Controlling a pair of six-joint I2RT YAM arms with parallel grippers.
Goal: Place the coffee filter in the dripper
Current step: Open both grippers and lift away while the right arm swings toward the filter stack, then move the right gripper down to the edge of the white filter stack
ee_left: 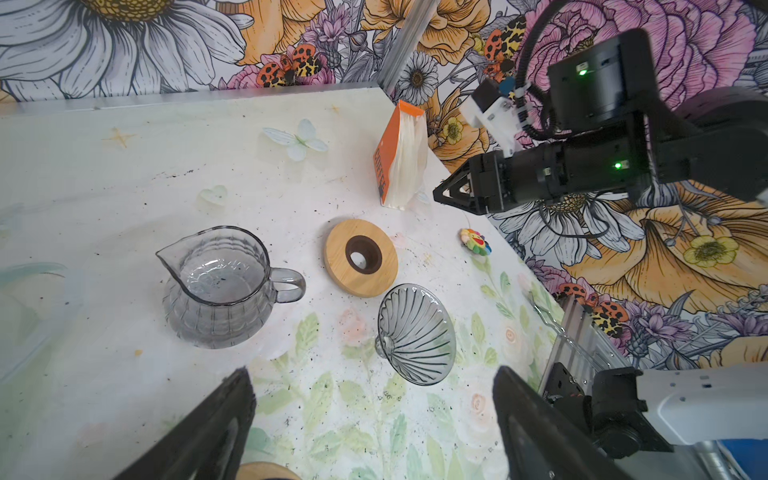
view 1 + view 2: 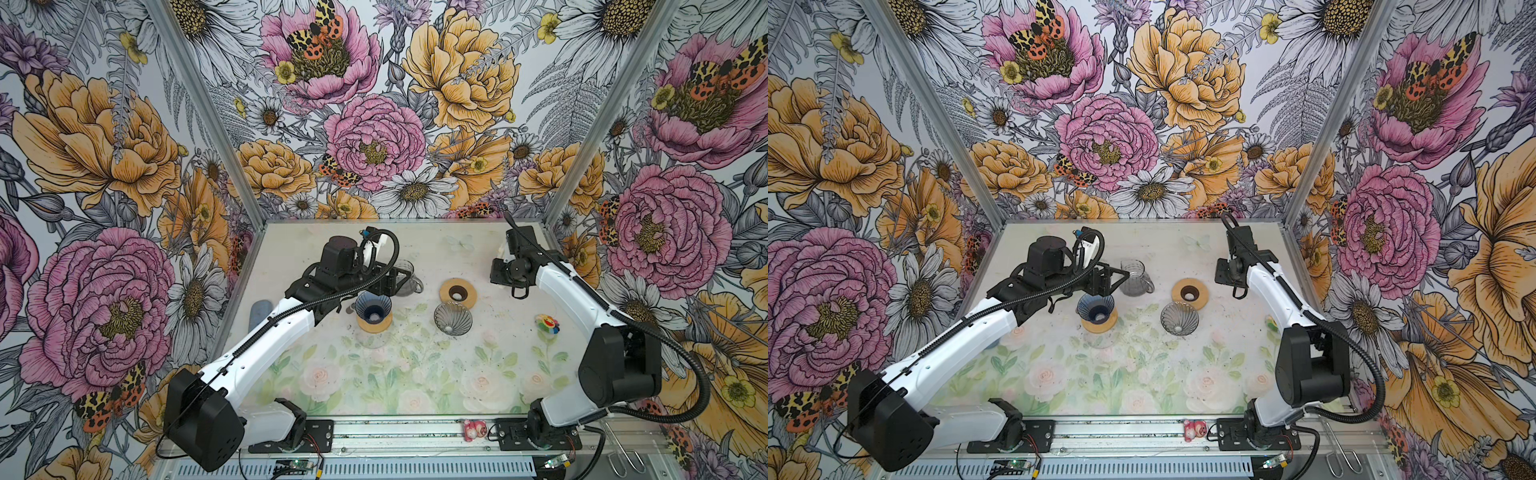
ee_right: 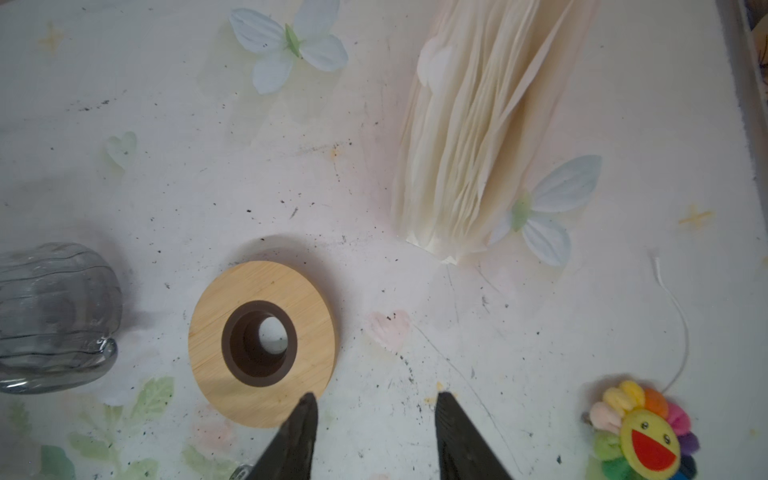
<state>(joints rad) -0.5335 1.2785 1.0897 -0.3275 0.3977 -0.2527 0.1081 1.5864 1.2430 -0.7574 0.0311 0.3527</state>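
cream paper coffee filters [image 1: 409, 164] in orange sleeve [image 1: 384, 166] | likely featherlight, limp, clingy | pinch one sheet's free edge | right claw [image 3: 377, 395] parted, empty | left claw [image 1: 372, 374] spread wide, empty

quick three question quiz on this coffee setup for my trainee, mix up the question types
1. True or false: the right claw is holding a filter.
2. What sits on a wooden ring? A the blue dripper; B the glass jug; C the flower toy.
3. Which arm's claw is nearer the filter pack?
Key: 1 false; 2 A; 3 the right.
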